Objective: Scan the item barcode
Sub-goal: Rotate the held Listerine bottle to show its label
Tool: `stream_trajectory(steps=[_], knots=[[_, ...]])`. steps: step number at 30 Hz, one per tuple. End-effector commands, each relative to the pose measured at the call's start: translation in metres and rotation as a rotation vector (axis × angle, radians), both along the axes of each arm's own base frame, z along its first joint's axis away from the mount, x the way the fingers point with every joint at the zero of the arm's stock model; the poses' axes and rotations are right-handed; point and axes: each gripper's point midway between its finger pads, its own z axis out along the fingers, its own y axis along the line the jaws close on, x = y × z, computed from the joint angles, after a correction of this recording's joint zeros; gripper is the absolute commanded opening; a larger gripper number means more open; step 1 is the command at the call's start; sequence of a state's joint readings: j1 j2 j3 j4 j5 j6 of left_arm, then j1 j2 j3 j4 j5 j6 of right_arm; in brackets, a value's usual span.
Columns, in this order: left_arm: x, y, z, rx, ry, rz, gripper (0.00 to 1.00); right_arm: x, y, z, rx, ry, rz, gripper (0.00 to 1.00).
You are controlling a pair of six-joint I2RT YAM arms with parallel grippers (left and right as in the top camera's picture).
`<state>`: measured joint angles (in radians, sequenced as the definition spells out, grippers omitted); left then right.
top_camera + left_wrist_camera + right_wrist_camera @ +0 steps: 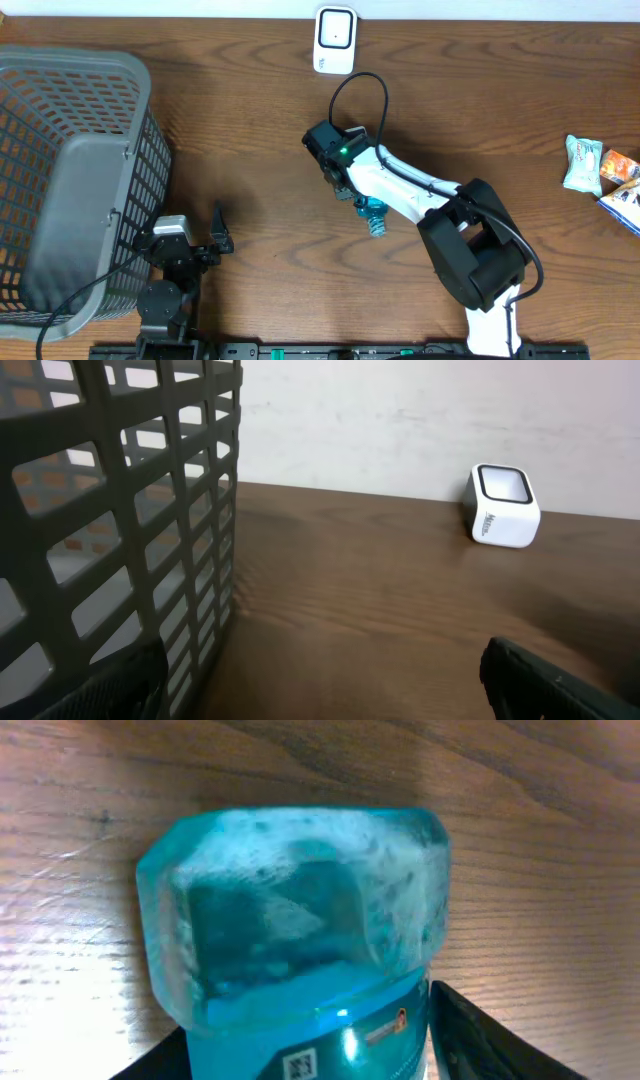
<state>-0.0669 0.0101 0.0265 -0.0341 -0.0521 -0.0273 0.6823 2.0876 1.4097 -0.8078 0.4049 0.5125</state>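
Observation:
A translucent blue bottle [373,216] lies on the wooden table near the middle. In the right wrist view the bottle [300,910] fills the frame, its base toward the camera and a small square code on its label at the bottom edge. My right gripper [350,192] [300,1060] straddles it, and both dark fingers [480,1040] are closing on its sides. The white barcode scanner [334,40] [503,506] stands at the table's far edge. My left gripper [222,235] [320,700] rests open beside the basket, holding nothing.
A large grey mesh basket [70,180] [120,510] takes up the left side of the table, close to my left gripper. Snack packets [583,163] lie at the far right edge. A black cable loops above the right arm.

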Motion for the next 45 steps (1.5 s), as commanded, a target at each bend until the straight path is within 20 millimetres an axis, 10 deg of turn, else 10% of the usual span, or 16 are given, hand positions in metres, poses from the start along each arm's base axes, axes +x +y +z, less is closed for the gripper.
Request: stream_trajectory(steps=[1,10,17,26,32,45], knots=[[-0.001,0.004,-0.018,-0.003,0.049,0.022,1.0,-0.024,-0.013,-0.047,-0.054,0.115,-0.047,0.47],[-0.001,0.004,-0.018,-0.003,0.049,0.022,1.0,-0.033,0.024,-0.049,0.149,0.262,0.081,0.06],[-0.001,0.004,-0.018,-0.003,0.049,0.022,1.0,-0.053,0.082,-0.023,0.548,0.461,0.481,0.13],[-0.001,0.004,-0.018,-0.003,0.049,0.022,1.0,-0.034,0.056,-0.032,0.402,0.394,0.438,0.31],[-0.001,0.004,-0.018,-0.003,0.049,0.022,1.0,-0.017,0.045,-0.032,0.31,0.313,0.318,0.14],[-0.001,0.004,-0.018,-0.003,0.049,0.022,1.0,0.0,0.021,-0.028,0.166,0.222,0.221,0.22]])
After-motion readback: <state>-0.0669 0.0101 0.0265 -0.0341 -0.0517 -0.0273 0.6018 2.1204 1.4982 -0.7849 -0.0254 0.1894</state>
